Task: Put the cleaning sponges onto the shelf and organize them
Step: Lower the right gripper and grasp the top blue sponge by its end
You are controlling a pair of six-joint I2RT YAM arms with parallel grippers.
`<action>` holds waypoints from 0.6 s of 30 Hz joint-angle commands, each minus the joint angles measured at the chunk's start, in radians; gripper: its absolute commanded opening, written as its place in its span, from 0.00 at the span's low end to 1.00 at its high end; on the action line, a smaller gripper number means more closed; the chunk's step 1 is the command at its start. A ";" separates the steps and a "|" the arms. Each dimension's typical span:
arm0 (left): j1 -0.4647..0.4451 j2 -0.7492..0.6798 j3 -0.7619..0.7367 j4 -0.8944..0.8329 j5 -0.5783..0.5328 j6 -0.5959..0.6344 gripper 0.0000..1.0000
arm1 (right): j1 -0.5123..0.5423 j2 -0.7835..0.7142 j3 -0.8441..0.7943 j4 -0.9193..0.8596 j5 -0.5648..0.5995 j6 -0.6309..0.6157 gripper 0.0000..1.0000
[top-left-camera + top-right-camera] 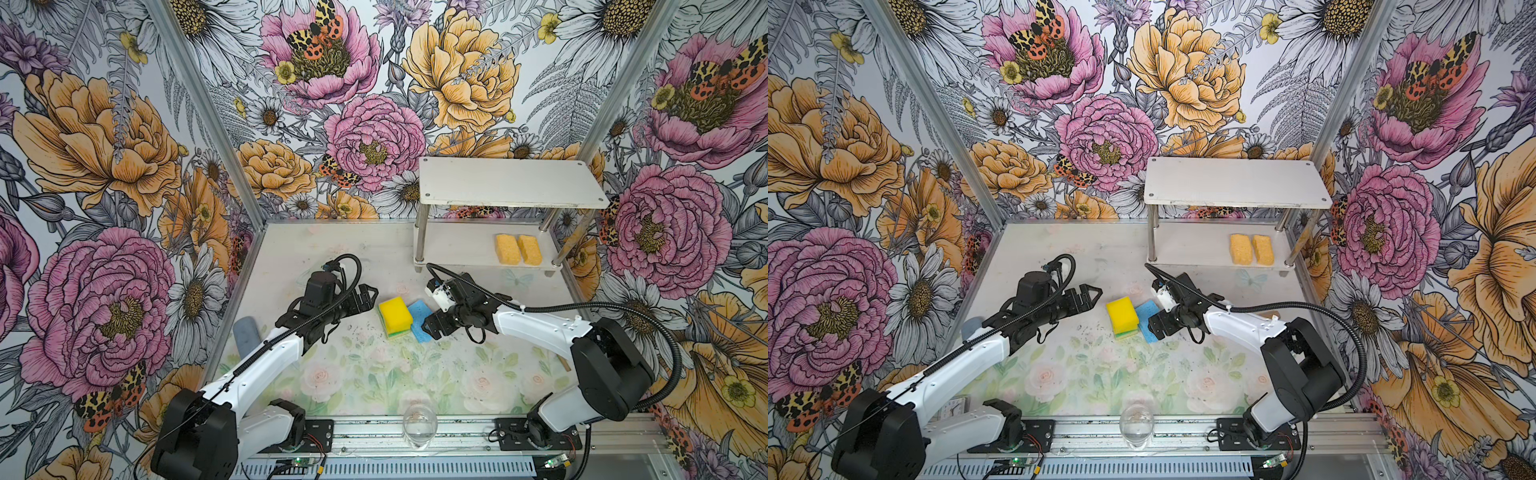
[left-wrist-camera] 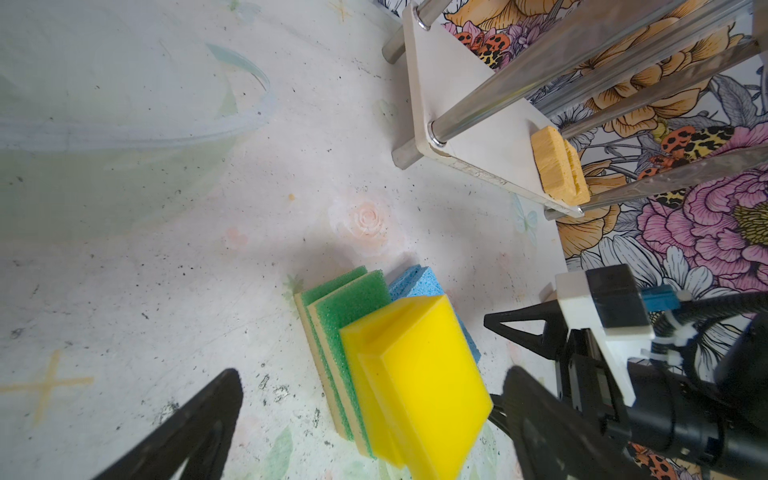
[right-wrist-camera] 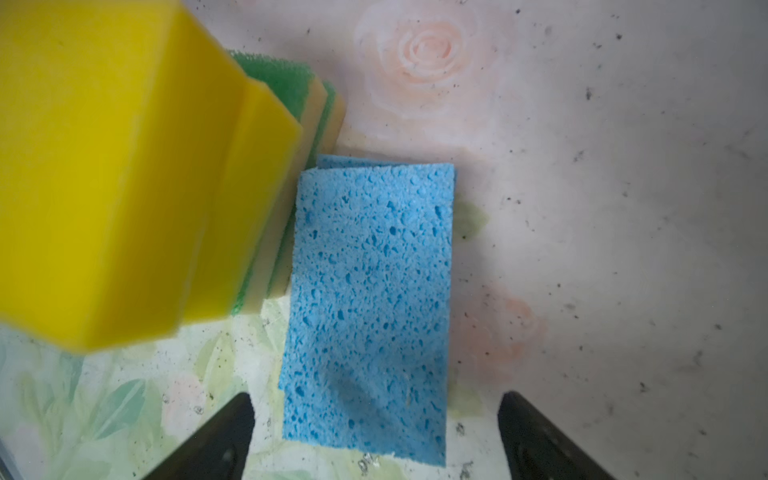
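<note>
**Sponges await sorting:** Two porous orange-yellow sponges point(image 1: 508, 249) sit side by side, touching, on the lower board of the shelf point(image 1: 511, 183), toward its 3 o'clock end. Taking the top views as a dial with the back wall at 12, the two-tier rack stands between 1 and 2 o'clock on the desk point(image 1: 332, 249).

Six more cleaning sponges are bunched near the desk's centre. Two thick yellow sponges point(image 1: 395, 313) lie stacked slightly askew on two green-topped sponges point(image 2: 349, 303). A flat blue pair point(image 3: 370, 291) lies one on the other against the stack's 3 o'clock side.

The left claw point(image 1: 371, 300) hangs just beside the stack at 9 o'clock, its jaws spread wide and gripping nothing. In its wrist view the yellow blocks show between the two black fingers point(image 2: 199, 419).

The right claw point(image 3: 376, 398) reaches in from 3 o'clock over the blue pair. Its jaws are parted wider than the sponge and stand either side of the sponge's near end, holding nothing. Whether the fingertips touch the desk cannot be told.

A grey-blue cylinder point(image 1: 246, 332) lies at the desk's 9 o'clock edge, partly behind the left arm point(image 1: 266, 361). A clear glass point(image 1: 419, 428) stands at 6 o'clock by the front rail.
</note>
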 commanded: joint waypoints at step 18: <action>0.039 0.009 -0.055 0.072 0.055 -0.022 0.99 | 0.062 0.074 0.010 0.106 0.099 0.038 0.93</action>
